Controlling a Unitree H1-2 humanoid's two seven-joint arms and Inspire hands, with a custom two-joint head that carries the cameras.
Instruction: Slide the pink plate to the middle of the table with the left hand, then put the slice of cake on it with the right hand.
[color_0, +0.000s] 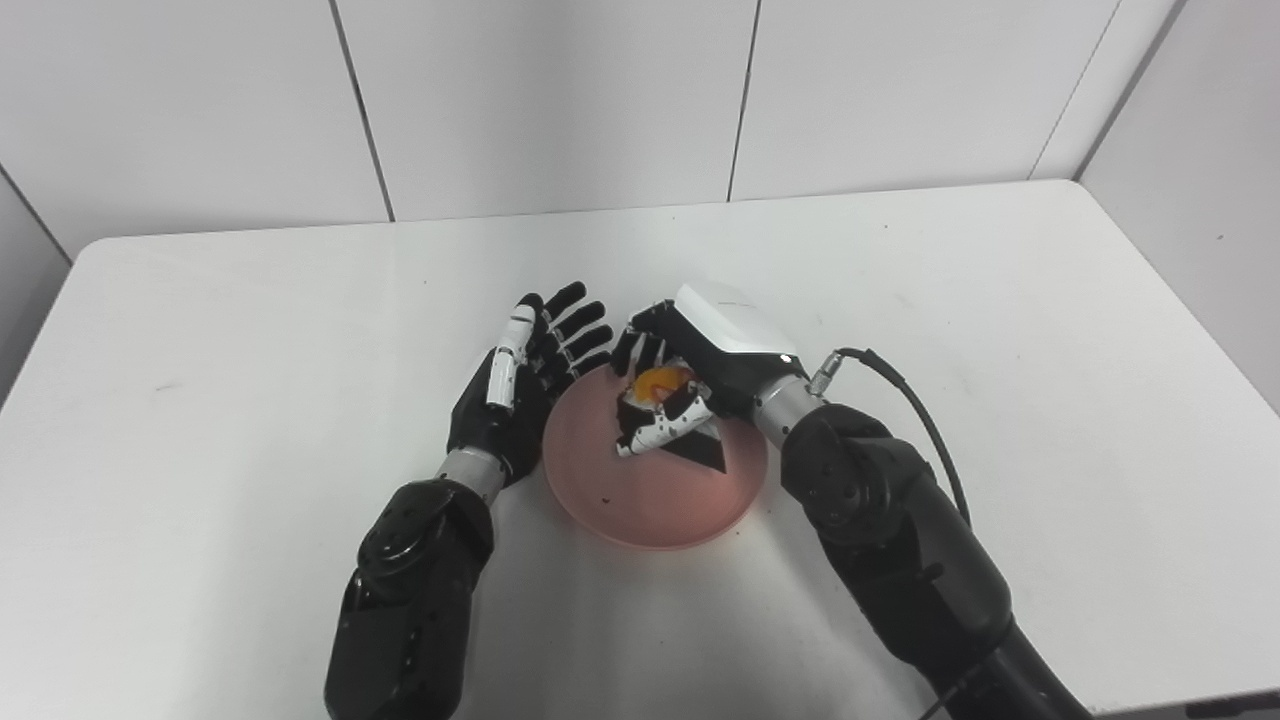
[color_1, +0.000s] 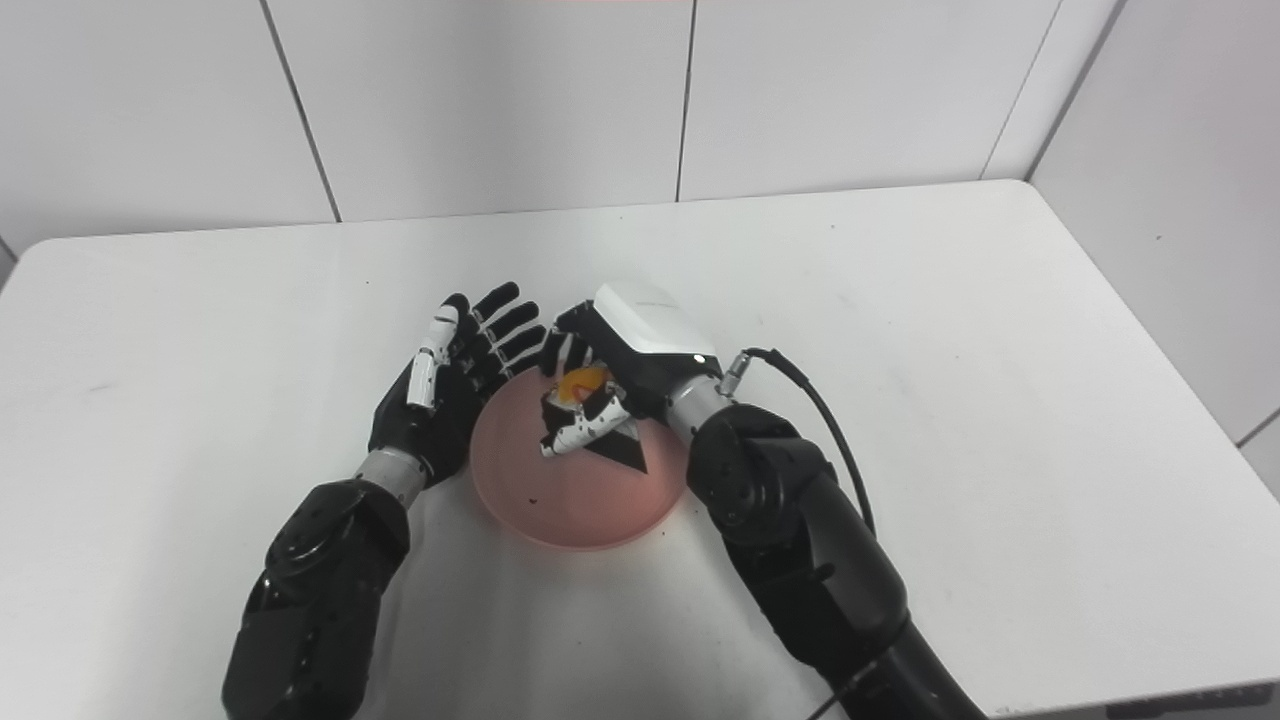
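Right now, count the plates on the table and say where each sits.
1. The pink plate lies near the middle of the white table, between the two hands: the open left hand by its left rim, the right hand above it, holding the cake slice.

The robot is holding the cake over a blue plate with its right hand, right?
Almost. The plate is pink, not blue, as the left eye view shows. The rest holds: the right hand has its fingers closed on the slice of cake above the plate, while the left hand waits open beside the plate's rim.
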